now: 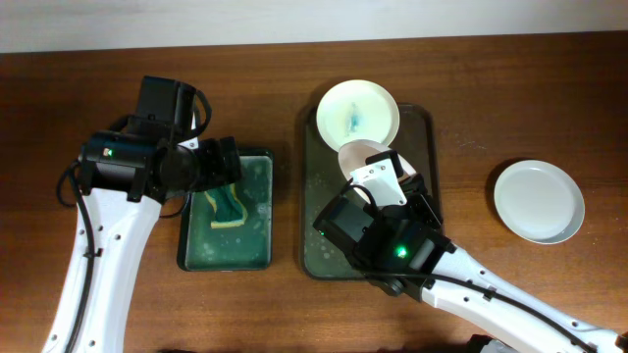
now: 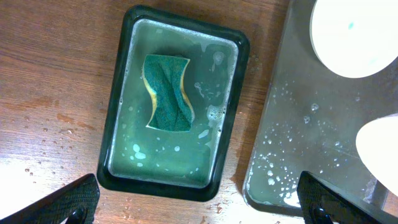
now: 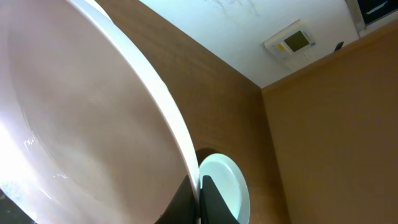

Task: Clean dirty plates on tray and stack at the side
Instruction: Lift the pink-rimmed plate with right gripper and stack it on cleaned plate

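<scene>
Near: right pincer (image 1: 385, 179) clamped on pinkish plate (image 1: 361, 155), tilted over tray (image 1: 319, 245). Left pincer (image 2: 202, 199) wide; sponge (image 2: 168, 93) just ahead, long axis across its closing line. Far: smeared white plate (image 1: 358, 110) at tray end; grey plate (image 1: 538, 200) on worktop (image 1: 471, 98), rightward.

Overhead cam sits above the table (image 1: 461, 88) looking straight down, far enough back to catch both trays at once. Left wrist cam points down too, but way closer: the green tray (image 2: 199, 143) and sponge (image 2: 168, 93) fill left and middle, and the big tray (image 2: 280, 124) edges in on the right, so it overlaps the overhead's centre. Right wrist cam is jammed right up against the pinkish plate (image 3: 81, 124), tipped up toward the wall (image 3: 217, 25); the grey-blue plate (image 3: 227, 186) at bottom centre is the one at the overhead's right.
</scene>
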Robot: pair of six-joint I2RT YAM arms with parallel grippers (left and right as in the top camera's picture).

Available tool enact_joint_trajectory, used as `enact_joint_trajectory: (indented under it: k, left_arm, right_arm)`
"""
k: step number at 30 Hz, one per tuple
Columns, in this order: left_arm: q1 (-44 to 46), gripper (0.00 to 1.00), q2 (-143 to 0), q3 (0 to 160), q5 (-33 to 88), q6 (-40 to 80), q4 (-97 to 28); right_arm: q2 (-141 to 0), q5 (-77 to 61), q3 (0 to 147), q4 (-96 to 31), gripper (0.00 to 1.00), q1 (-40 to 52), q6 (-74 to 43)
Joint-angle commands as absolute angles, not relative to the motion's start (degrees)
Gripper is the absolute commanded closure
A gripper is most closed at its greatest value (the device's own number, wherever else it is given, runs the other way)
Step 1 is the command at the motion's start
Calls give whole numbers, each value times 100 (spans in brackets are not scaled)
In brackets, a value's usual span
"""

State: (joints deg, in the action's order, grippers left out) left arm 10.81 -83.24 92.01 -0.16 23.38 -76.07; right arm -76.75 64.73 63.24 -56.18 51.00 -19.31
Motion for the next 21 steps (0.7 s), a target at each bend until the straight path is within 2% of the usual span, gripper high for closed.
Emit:
enact_joint_trajectory:
  k: [1,17,20,21]
  left_arm:
    - [1061,0,-8270,9214,25,2309,-7614]
    - [1061,0,-8270,9214,25,2307,-7614]
    - [1061,0,-8270,9214,25,2309,-7614]
    - [1061,0,-8270,9214,25,2309,-7614]
  right_arm:
    - [-7590,6716,6366,-5618,96,5135,-2025]
    - [-7590,6713,6366,-5612,96,5135,-2032]
    - [-7590,6532,6366,-5616,96,4923,-2729]
    - [-7590,5988,6366,-5586,96,4565,-3002]
